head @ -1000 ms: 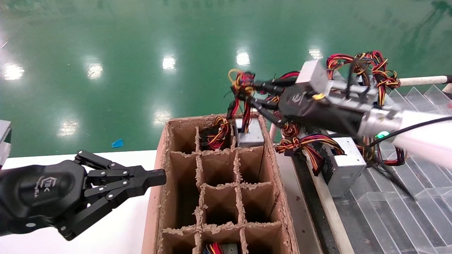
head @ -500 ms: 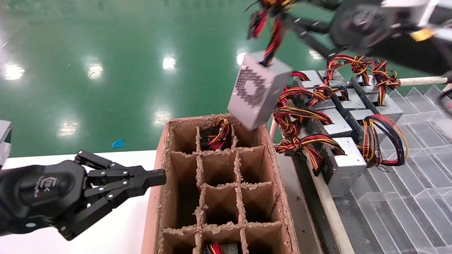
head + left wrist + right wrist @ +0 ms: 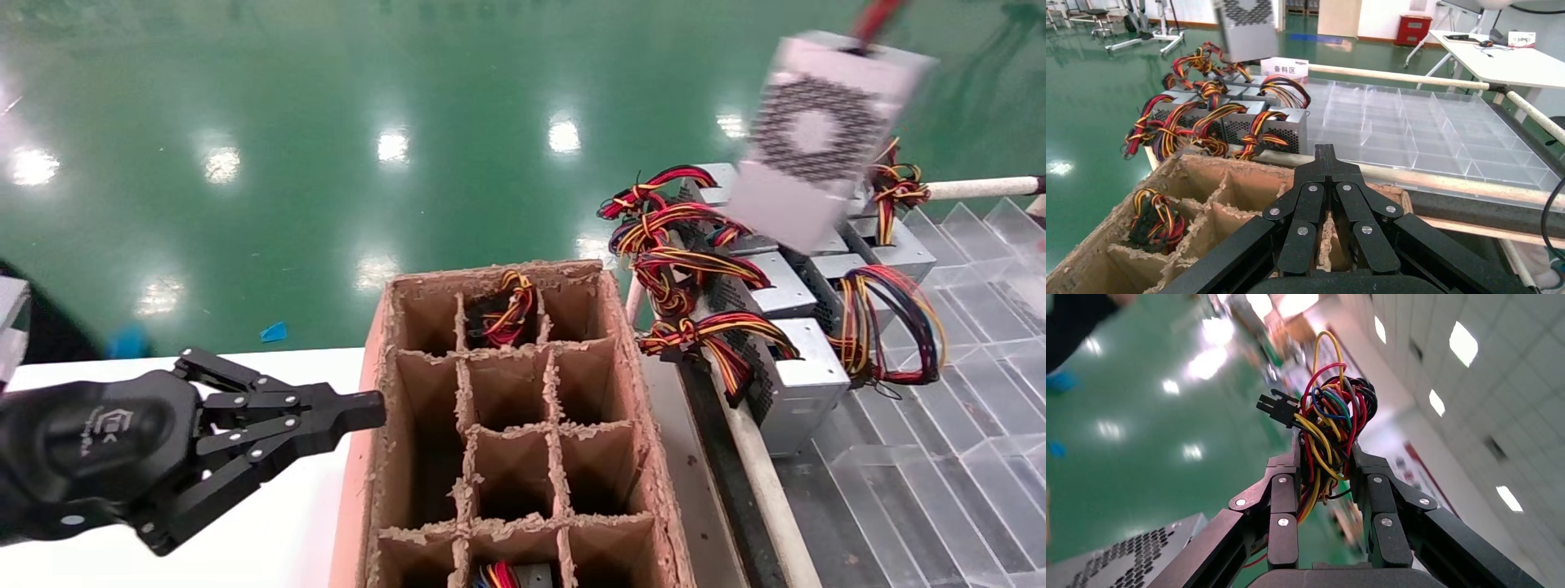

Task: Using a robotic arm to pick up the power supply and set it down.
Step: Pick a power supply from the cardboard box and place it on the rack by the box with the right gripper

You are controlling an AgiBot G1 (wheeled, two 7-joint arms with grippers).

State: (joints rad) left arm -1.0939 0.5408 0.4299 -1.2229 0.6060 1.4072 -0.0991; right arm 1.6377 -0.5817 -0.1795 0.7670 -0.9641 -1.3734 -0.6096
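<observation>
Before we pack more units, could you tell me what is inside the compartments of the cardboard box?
In the cardboard box, the far middle cell holds a wire bundle, its unit hidden below. A near cell shows wires at the picture's edge. Other cells look empty, though their bottoms are dark.

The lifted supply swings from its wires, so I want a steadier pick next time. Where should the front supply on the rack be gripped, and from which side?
Probably grip the front supply by its metal body, coming straight down from above. Its flat top faces up and its two broad sides look parallel, while its wire bundle spills toward the box. The right hand clamps only wires, so the lifted supply hangs tilted.
</observation>
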